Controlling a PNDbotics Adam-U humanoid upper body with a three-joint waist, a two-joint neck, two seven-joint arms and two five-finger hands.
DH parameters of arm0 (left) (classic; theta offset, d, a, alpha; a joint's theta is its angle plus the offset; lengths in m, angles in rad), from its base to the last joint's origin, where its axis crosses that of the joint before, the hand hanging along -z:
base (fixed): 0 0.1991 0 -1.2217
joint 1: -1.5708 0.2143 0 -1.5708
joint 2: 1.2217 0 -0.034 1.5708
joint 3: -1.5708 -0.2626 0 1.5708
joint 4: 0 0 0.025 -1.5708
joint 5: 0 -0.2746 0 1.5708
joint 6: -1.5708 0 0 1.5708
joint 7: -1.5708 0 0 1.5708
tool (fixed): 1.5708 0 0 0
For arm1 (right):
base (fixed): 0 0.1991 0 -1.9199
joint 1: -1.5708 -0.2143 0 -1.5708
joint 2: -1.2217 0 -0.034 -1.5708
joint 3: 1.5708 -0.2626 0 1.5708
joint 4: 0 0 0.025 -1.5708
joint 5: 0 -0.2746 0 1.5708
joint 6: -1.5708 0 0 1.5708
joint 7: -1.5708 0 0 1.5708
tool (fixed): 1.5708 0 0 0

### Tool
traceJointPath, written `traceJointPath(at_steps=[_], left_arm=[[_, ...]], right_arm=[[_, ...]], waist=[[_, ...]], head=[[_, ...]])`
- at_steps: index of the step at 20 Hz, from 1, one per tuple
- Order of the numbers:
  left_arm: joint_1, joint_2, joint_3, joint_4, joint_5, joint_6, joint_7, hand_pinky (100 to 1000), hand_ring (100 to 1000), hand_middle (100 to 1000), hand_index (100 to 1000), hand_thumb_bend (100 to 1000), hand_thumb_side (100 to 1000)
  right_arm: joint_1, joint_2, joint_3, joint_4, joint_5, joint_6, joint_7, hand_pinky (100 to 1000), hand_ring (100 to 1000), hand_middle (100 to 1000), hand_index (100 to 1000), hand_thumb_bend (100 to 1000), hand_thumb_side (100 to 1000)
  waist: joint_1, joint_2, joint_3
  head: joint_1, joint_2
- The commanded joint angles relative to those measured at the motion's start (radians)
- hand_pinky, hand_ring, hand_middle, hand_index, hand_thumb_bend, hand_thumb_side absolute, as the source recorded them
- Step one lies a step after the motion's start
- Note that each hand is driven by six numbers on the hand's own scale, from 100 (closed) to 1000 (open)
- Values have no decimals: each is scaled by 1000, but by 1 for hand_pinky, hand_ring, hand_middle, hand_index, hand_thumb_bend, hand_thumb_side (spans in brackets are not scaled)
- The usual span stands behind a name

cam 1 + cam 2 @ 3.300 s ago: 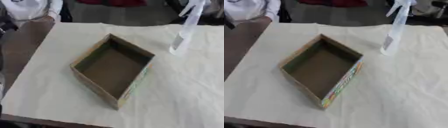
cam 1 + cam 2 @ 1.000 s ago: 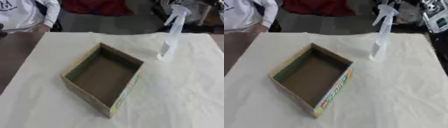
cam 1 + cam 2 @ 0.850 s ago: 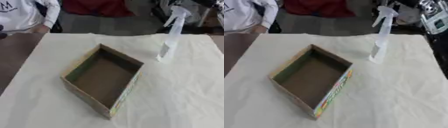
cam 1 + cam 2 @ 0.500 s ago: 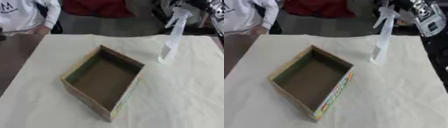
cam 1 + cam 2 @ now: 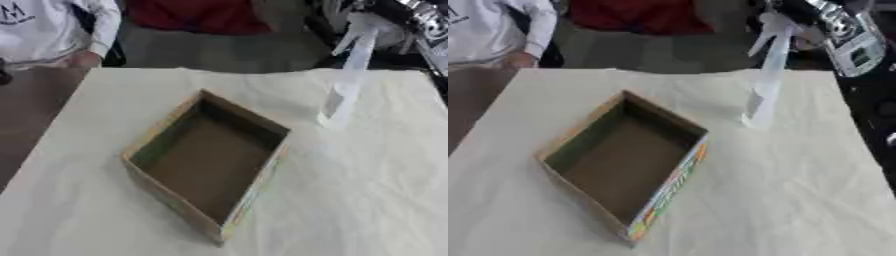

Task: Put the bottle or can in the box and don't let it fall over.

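One spray bottle (image 5: 343, 90) and one open cardboard box (image 5: 206, 160) sit on the cream cloth (image 5: 367, 200). The bottle stands upright at upper right, long axis vertical, nozzle pointing left, well apart from the box at centre (nothing lies between them). The right hand (image 5: 833, 25) shows at the upper right corner, near the bottle's top; whether its fingers are spread or curled cannot be told.

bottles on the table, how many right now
1. A clear spray bottle stands upright on the cloth, beyond the far right side of the open cardboard box and apart from it. The box interior shows no bottle.
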State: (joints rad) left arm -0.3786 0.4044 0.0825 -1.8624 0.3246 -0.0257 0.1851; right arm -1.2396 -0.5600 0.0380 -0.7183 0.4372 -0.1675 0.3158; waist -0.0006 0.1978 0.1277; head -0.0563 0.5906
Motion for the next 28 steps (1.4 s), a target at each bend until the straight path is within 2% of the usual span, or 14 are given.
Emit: traceJointPath(at_steps=[1,9,14,18,22,25,28], left_arm=[[-6,34,1,-17,-1,0,-6,713,719,732,871,244,640],[-2,43,1,-14,-4,1,-12,713,719,733,870,244,640],[-3,43,0,-15,-4,0,-16,713,719,732,870,243,641],[-2,44,0,-15,-4,1,-17,712,719,732,870,242,641],[-1,45,0,-15,-3,1,-17,712,719,731,870,241,642],[-1,45,0,-14,-3,2,-18,712,720,731,870,240,643],[0,46,0,-14,-4,2,-20,712,720,731,870,241,644]], right_arm=[[-32,-42,-2,-37,-21,-3,36,895,945,930,954,100,1000],[-35,-82,4,-101,-113,7,160,897,943,930,952,100,1000],[-24,-91,12,-121,-115,15,209,902,948,930,955,100,995],[-19,-93,16,-128,-130,11,275,906,949,922,949,100,904],[-18,-96,20,-135,-152,5,343,909,953,919,942,100,827],[-17,-100,20,-142,-163,-4,386,913,954,919,939,100,719],[-16,-105,16,-145,-173,-8,414,913,953,915,932,100,652]], waist=[[-1,-18,-3],[-5,-21,-10],[-5,-20,-9],[-3,-20,-9],[-2,-20,-11],[-2,-20,-12],[-2,-20,-13]], head=[[-2,-8],[1,-11],[-8,-43],[-15,-63],[-16,-69],[-17,-69],[-16,-67]])
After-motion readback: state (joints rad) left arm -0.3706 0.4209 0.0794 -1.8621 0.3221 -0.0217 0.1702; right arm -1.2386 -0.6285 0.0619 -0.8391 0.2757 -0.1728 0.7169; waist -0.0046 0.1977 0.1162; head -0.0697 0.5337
